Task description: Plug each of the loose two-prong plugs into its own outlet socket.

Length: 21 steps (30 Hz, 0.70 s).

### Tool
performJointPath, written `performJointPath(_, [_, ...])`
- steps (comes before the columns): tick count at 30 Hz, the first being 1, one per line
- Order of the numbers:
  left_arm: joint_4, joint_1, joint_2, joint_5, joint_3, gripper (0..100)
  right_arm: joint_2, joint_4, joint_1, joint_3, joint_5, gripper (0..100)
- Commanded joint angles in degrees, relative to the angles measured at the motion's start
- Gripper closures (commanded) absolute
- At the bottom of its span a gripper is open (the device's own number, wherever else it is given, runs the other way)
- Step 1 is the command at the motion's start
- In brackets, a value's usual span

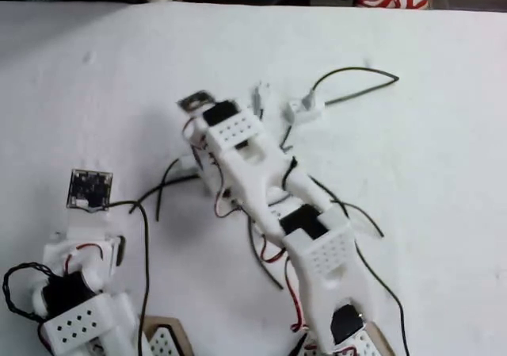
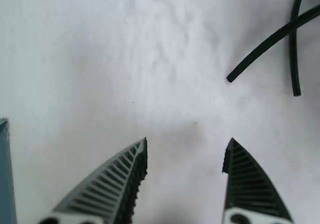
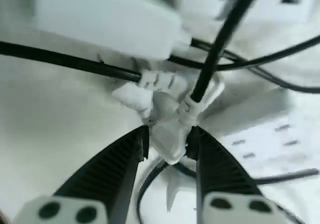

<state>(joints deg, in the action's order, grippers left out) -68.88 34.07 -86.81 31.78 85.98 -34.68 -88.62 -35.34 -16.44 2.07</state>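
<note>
Right claw is seen clamped on a white two-prong plug, black cord attached, just beside the outlet block, whose slots are noted unfilled. Prongs are hidden; insertion is judged not yet made. Left claw is held apart over bare counter, nothing gripped. A second plug is noted lying loose beyond the right arm. Task is judged early: both plugs are left to be seated.

A white plug, black-corded, sits just beside a white outlet socket.
</note>
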Motion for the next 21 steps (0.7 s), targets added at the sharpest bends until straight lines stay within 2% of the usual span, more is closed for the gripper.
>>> performJointPath(1, [1.0, -0.3, -0.5, -0.1, -0.2, 75, 1.1, -1.0, -0.4, 0.0, -0.2, 86.8])
performJointPath(8, [1.0, -0.3, -0.5, -0.1, -0.2, 75, 1.1, -1.0, -0.9, 0.0, -0.2, 87.2])
performJointPath(14, [1.0, -0.3, -0.5, -0.1, -0.2, 75, 1.5, -0.7, -0.9, -0.4, 0.3, 98.5])
performJointPath(21, [1.0, -0.3, -0.5, -0.1, -0.2, 75, 1.6, -0.9, -0.9, -0.5, 0.3, 97.9])
